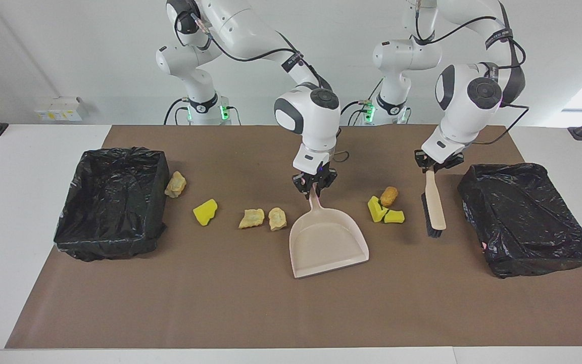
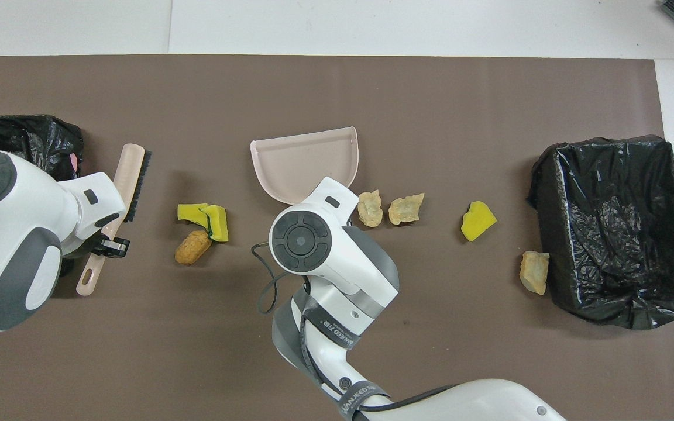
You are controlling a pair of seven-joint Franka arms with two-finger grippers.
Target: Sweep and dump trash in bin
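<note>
My right gripper (image 1: 314, 188) is shut on the handle of the beige dustpan (image 1: 327, 242), whose pan lies on the brown mat, mouth away from the robots. My left gripper (image 1: 430, 169) is shut on the handle of a hand brush (image 1: 433, 210) with black bristles. The trash lies in a row: an orange chunk (image 1: 389, 195) and two yellow-and-green chunks (image 1: 377, 209) between brush and dustpan; two tan chunks (image 1: 251, 218), a yellow chunk (image 1: 205, 212) and a tan chunk (image 1: 176, 184) toward the right arm's end. The overhead view shows the dustpan (image 2: 305, 166) and brush (image 2: 129, 178).
A bin lined with a black bag (image 1: 119, 151) stands at the right arm's end of the mat, the last tan chunk right beside it. A second black-lined bin (image 1: 523, 169) stands at the left arm's end, close to the brush. White table surrounds the brown mat (image 1: 271, 313).
</note>
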